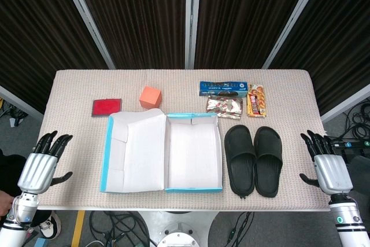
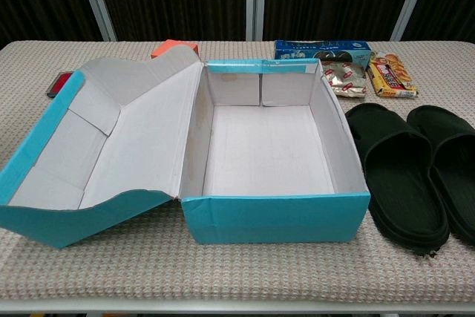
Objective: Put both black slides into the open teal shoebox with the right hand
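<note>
Two black slides lie side by side on the worktop [image 1: 75, 93], touching along their inner edges: left slide [image 1: 240, 158], right slide [image 1: 269, 160]. Long axes run near-to-far across the worktop. In the head view the strap-covered ends sit at the far side and the open heel ends point toward the robot's edge. Both rest sole-down, just to the right of the teal shoebox [image 1: 193, 188].

The shoebox stands open. Its white interior holds nothing, and its hinged lid [image 1: 134, 151] is folded out flat to the left. The left slide lies just beside the box's right wall, apart from it.

The right hand [image 1: 328, 165] hovers off the worktop's right edge, near the front corner, well apart from the right slide and to its right. Palm faces down, fingers spread and extended forward, thumb out to the side. It holds nothing.

The left hand [image 1: 41, 165] mirrors this pose off the left edge: fingers apart, nothing held. Neither hand shows in the chest view.

Far side of the worktop: red flat item [image 1: 107, 107], orange cube [image 1: 150, 97], blue cookie pack [image 1: 223, 88], silver snack packet [image 1: 224, 107], orange snack packet [image 1: 256, 100].
</note>
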